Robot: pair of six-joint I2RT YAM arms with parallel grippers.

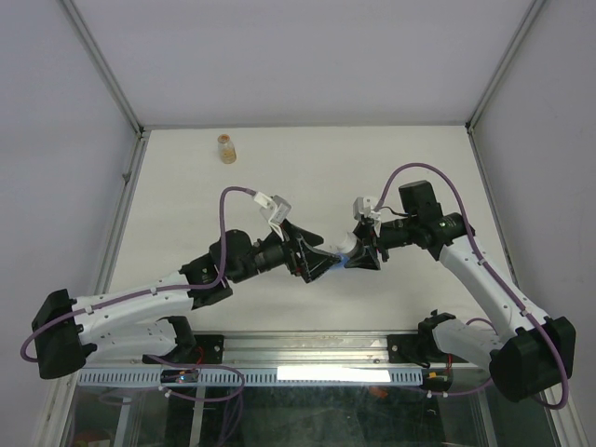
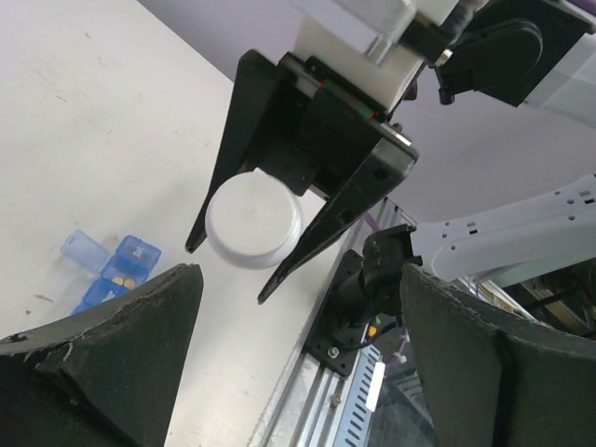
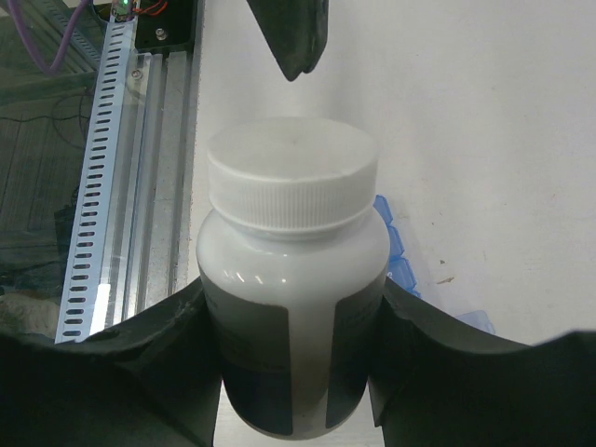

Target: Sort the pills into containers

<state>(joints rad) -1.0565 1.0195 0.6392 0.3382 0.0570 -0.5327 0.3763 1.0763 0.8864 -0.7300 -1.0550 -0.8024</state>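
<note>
My right gripper (image 1: 361, 251) is shut on a white bottle (image 3: 293, 279) with a white screw cap (image 3: 293, 182) and a dark label, held above the table with the cap pointing at my left gripper. The cap also shows in the left wrist view (image 2: 256, 222), between the right gripper's black fingers (image 2: 233, 158). My left gripper (image 2: 300, 275) is open and empty, a short way from the cap; one of its fingertips (image 3: 296, 37) shows in the right wrist view. The blue containers (image 2: 112, 265) lie on the table below the bottle, one compartment open with orange pills inside. They also show in the right wrist view (image 3: 396, 256).
A small amber bottle (image 1: 225, 149) stands at the far left of the white table. The slotted metal rail (image 3: 121, 186) runs along the table's near edge, well in front of both grippers. Frame posts rise at the back corners.
</note>
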